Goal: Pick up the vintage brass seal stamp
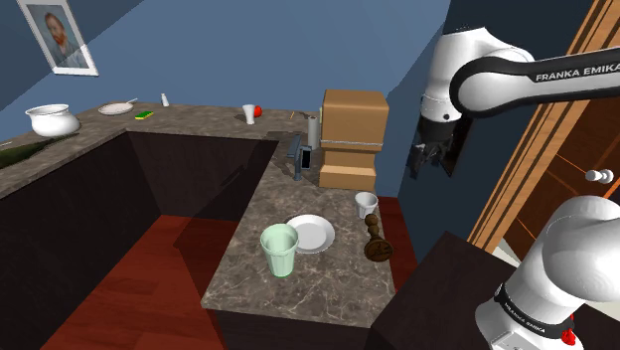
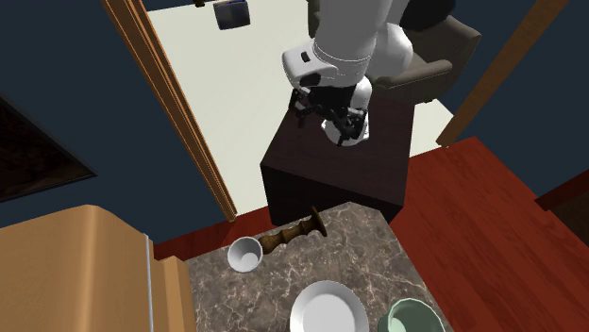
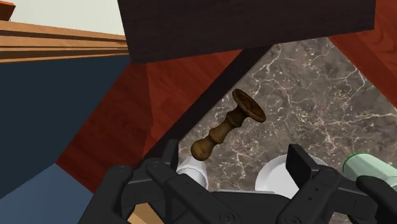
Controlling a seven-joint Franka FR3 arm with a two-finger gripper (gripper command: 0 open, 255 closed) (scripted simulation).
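Kitchen corner, deep blue walls (image 1: 219, 50) all round. Framed portrait (image 1: 62, 38) hung tilted, high at the shoulder view's upper left. L-shaped counter (image 1: 328, 278), grey-brown veined marble top over dark cabinet fronts (image 1: 199, 169). Glossy red wood floor (image 1: 129, 268) inside the L and beside the counter's end. Wooden door frame (image 2: 175, 104) close by, pale cream floor (image 2: 245, 85) past it, upholstered chair (image 2: 448, 42) further in. Even, flat light.

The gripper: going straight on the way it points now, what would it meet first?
Most likely the brown stamp on the stone counter: it is almost in line ahead of the open gripper. Depth is unclear, so it might reach the counter beside it.
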